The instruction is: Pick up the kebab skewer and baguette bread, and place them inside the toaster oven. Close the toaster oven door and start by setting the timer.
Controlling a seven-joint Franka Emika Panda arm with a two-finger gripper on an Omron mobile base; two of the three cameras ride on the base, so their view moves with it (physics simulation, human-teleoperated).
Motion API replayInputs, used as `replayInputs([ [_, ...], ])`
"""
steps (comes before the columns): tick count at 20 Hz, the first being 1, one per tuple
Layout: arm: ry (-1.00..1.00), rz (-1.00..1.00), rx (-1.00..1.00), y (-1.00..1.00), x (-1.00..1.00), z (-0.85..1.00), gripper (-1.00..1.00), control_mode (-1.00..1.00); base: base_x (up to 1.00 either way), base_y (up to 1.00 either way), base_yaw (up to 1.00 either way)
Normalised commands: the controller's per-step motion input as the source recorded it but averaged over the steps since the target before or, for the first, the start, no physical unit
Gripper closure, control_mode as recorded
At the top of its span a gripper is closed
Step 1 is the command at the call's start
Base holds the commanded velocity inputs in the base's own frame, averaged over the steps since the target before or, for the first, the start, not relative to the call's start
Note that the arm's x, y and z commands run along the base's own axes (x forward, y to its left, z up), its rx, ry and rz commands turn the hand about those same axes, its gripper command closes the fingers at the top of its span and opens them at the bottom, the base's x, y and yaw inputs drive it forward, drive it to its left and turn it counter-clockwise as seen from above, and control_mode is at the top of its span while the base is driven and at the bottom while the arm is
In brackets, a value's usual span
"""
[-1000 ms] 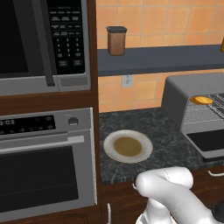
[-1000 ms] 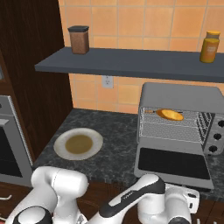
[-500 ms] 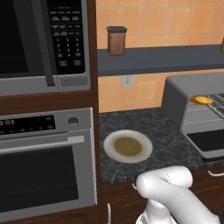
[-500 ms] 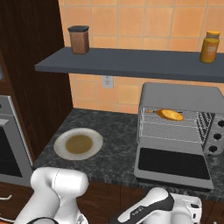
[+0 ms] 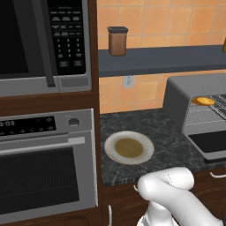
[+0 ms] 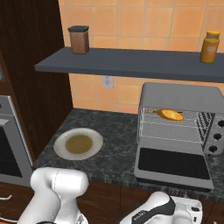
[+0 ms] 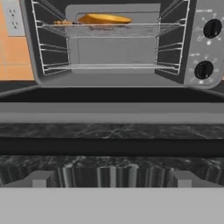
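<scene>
tool [image 7: 112,180] empty, fingers wide; toaster oven door [image 7: 112,113] lies open just ahead: rise under its edge, push squarely upward.

A rendered home kitchen. A dark speckled stone bench [image 6: 113,144] carries the toaster oven [image 6: 179,131], with orange wall tiles [image 6: 131,19] and a power outlet [image 6: 107,82] behind it. Left of the bench, a microwave [image 5: 44,42] sits above a built-in wall oven [image 5: 46,163] in dark wood cabinetry. A grey shelf [image 6: 131,63] above the bench holds jars.
</scene>
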Motion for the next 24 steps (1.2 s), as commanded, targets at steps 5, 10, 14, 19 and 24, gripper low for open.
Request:
replayInputs([
  [5, 0.00, 0.00, 0.00, 0.00, 0.14, -0.10, -1.00, -1.00, 0.00, 0.00, 0.00],
  [10, 0.00, 0.00, 0.00, 0.00, 0.27, -0.11, -1.00, -1.00, 0.00, 0.00, 0.00],
  [14, 0.00, 0.00, 0.00, 0.00, 0.11, -0.19, -1.00, -1.00, 0.00, 0.00, 0.00],
  [19, 0.00, 0.00, 0.00, 0.00, 0.06, -0.21, -1.00, -1.00, 0.00, 0.00, 0.00],
  [24, 0.00, 0.00, 0.00, 0.00, 0.10, -0.01, -1.00, -1.00, 0.00, 0.00, 0.00],
])
